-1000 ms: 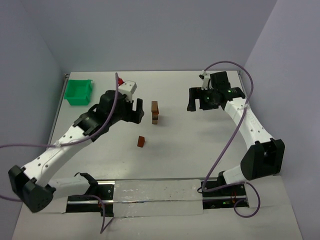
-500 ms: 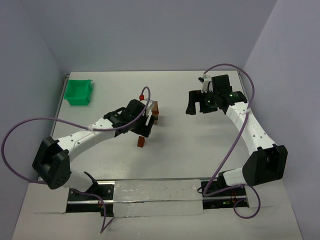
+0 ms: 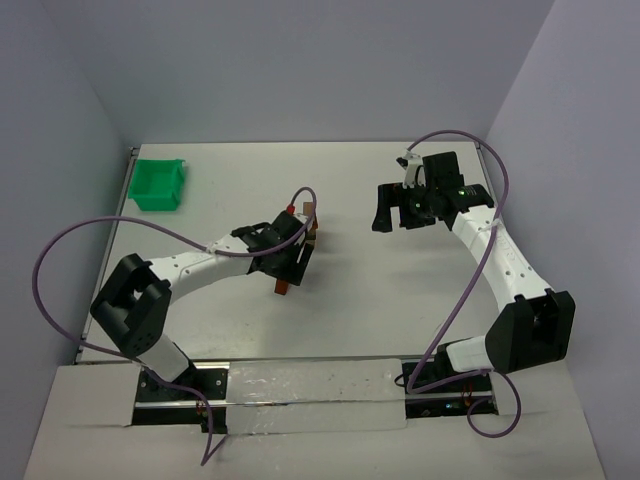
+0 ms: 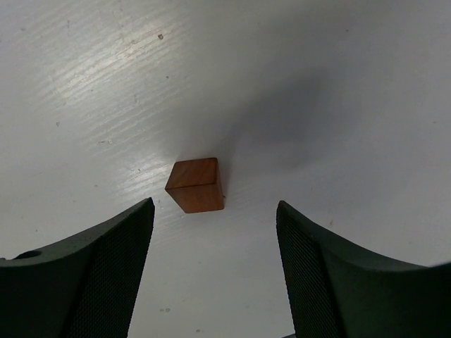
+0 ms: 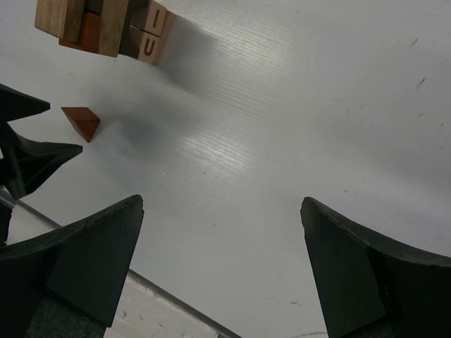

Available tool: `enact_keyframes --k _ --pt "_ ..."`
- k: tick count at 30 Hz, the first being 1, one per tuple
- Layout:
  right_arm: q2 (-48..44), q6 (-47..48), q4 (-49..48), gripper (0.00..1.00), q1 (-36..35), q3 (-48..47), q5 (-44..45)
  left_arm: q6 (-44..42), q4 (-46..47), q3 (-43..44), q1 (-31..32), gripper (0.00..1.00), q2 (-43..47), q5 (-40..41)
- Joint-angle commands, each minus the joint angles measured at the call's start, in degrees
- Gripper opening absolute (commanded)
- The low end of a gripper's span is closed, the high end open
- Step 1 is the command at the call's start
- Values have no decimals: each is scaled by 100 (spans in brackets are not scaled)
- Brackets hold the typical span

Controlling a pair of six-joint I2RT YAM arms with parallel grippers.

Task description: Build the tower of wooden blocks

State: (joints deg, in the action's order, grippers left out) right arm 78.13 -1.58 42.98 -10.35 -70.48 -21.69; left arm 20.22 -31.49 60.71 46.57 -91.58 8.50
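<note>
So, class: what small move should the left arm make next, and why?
Probably ease the left gripper down over the loose reddish-brown block, then close. Its fingers stand open to either side of the block, which lies on the table just beyond the fingertips, not yet between them. The tower waits nearby.

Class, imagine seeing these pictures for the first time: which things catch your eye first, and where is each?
The left end effector, jaws open, hangs over a lone reddish-brown block mid-table. Just beyond it stands the wood block tower, and a bright green bin sits at the far left corner.
</note>
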Motion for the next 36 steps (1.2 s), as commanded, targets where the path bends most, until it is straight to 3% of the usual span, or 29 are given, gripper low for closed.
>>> enact_keyframes --k 1,17,33,34,36 --pt "-133 88 -46 100 24 -140 20 182 -59 211 19 75 -148 126" --pt "-105 97 22 100 28 -199 24 298 -200 569 -297 63 -699 227" --pt "27 106 113 100 32 -442 -103 139 -126 229 -350 8 -225 9" --pt "18 254 105 100 25 -467 -171 122 -66 186 -360 0 -130 -35" --pt "1 273 88 100 24 -502 -276 61 75 72 -412 0 267 -175"
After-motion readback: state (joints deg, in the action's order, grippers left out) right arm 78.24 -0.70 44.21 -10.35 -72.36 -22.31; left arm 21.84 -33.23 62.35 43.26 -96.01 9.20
